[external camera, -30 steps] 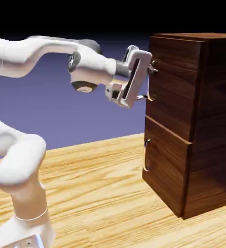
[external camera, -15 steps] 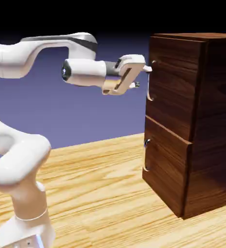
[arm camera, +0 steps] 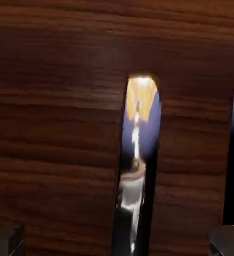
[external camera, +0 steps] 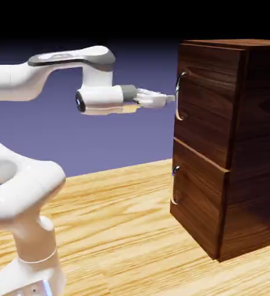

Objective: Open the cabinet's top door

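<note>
Gripper [external camera: 170, 98] is spread wide with nothing in its grasp, its fingertips [arm camera: 6, 241] at the lower left and lower right corners of the hand view. Between them, from the middle of that frame down to its bottom edge, runs the shiny upper handle [arm camera: 141, 125], upright and a little right of centre. Such a wide spread looks meant to let one finger pass on each side of the bar before closing; the hand is turned so that the fingers lie across the bar's length, which should give a firm hold for a pull. In the exterior view the tips are near the handle's middle, right of the frame's centre and above it; whether they touch it I cannot tell. Behind the handle is the top door [external camera: 206, 107], the task's target, at the upper right, and it looks shut. Below it, the lower handle [external camera: 175, 185] sits on the lower door [external camera: 199, 199], out of the hand's way. The cabinet [external camera: 255, 156] fills the right side. One door edge shows at the hand view's right, with backdrop past it. Open room lies left of the door in the exterior view, though the arm [external camera: 99, 101] occupies part of it, so the pull likely needs the arm to draw back along the door's swing.
</note>
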Robot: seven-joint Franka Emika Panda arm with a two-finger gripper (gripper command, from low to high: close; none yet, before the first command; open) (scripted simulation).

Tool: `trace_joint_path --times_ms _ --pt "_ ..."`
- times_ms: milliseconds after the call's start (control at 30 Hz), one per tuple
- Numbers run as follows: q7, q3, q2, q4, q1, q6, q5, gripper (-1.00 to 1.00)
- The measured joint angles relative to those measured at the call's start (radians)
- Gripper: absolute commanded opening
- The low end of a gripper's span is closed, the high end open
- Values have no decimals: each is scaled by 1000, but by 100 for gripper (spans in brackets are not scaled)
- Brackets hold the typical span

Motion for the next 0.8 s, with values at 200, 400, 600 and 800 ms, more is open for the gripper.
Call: trace_joint_path --times_ms 200,400,600,800 --pt "-12 91 64 114 -175 -48 24 -100" --pt "-9 -18 82 -3 -30 -146 -62 -100" --pt "25 -218 74 -178 186 -301 -243 -100" --pt "85 -435 23 -329 347 -469 -473 -100"
